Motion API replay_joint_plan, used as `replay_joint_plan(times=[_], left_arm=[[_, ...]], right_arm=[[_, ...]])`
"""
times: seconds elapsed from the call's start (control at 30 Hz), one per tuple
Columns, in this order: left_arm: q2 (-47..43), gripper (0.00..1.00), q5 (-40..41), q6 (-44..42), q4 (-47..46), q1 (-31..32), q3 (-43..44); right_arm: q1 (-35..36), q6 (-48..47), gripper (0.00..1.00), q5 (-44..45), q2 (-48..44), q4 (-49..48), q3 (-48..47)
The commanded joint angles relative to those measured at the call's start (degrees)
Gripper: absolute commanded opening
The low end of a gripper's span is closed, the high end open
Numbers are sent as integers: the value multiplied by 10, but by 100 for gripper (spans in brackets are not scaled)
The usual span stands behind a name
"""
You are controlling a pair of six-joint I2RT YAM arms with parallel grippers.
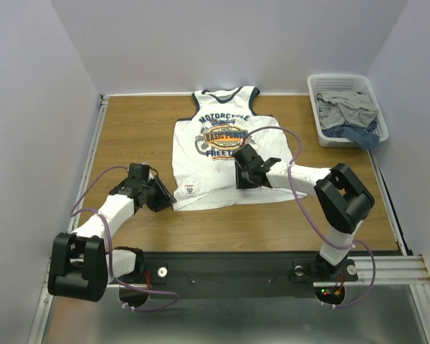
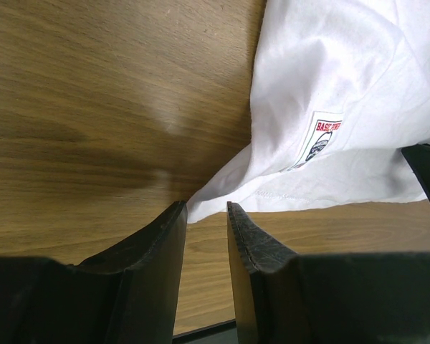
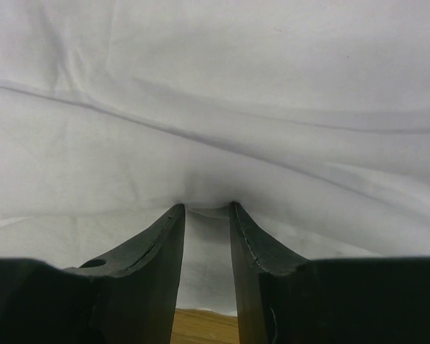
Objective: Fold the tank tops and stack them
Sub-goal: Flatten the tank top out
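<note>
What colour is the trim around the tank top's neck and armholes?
Navy, against the white tank top; clearest in the top external view.

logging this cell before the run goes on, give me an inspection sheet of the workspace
surface: wood table, bare at left.
job's things: tank top flat, print up, neck far; more clothes in the basket, far right.
clutter: nothing seen.
grippers: left gripper at the top's near left corner, cloth tip between narrowly parted fingers; right gripper over the top's lower middle, cloth bunched between its fingers. Grip unclear for both.
cables: purple cable loops over the top; another by the left arm.
surroundings: white walls, metal rail at near edge.
</note>
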State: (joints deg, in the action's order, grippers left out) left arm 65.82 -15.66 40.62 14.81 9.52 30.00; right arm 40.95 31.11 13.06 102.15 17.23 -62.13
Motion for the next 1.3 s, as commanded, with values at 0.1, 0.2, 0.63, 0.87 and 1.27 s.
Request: replay_joint_plan(times=[0.1, 0.2, 0.63, 0.87, 1.27], left_arm=[[-9, 40, 4, -6, -2, 2, 10], [-9, 40, 3, -7, -2, 2, 11], [-10, 40, 4, -7, -2, 2, 10], [-12, 40, 4, -7, -3, 2, 11], [-9, 40, 5, -6, -2, 2, 11]], right_arm=[[7, 10, 31, 29, -11, -22, -7], [7, 10, 29, 31, -8, -22, -8], [10, 11, 12, 35, -12, -20, -8], [9, 16, 0, 49, -34, -19, -5], [33, 15, 16, 21, -55, -6, 15]])
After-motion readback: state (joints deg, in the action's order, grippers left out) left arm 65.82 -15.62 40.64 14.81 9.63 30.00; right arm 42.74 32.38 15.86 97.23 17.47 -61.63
